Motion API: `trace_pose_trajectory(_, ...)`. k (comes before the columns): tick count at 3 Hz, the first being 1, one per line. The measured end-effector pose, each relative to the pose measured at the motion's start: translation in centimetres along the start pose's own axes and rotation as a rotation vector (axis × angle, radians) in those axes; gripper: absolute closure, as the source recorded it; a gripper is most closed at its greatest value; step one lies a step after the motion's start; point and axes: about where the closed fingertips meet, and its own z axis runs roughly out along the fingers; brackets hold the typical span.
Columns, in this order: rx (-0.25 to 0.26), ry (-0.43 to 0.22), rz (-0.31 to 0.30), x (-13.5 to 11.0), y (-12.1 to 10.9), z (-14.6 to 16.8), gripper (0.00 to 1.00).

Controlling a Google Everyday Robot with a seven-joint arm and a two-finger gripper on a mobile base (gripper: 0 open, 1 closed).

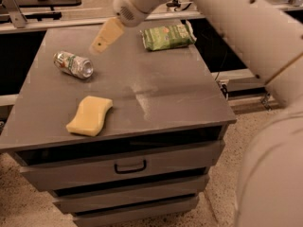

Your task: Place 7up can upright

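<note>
The 7up can (73, 64) lies on its side on the left of the grey cabinet top (165, 89), its shiny end facing front right. My gripper (98, 47) hangs above the back of the top, up and to the right of the can and apart from it. Its tan fingers (108, 34) point down and left toward the can. It holds nothing that I can see.
A yellow sponge (90, 116) lies near the front left edge. A green crinkly snack bag (169, 36) lies at the back right. My white arm (246, 27) crosses the upper right. Drawers (128, 167) sit below the top.
</note>
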Motion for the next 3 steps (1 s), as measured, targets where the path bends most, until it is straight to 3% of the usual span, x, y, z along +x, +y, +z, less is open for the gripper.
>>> trace_pose_trajectory(2,-0.041,0.016,0.044,-4.0,-0.9,7.1,0.00)
trace_pose_trajectory(3,-0.061,0.127,0.058,-4.3,-0.3,10.9,0.00)
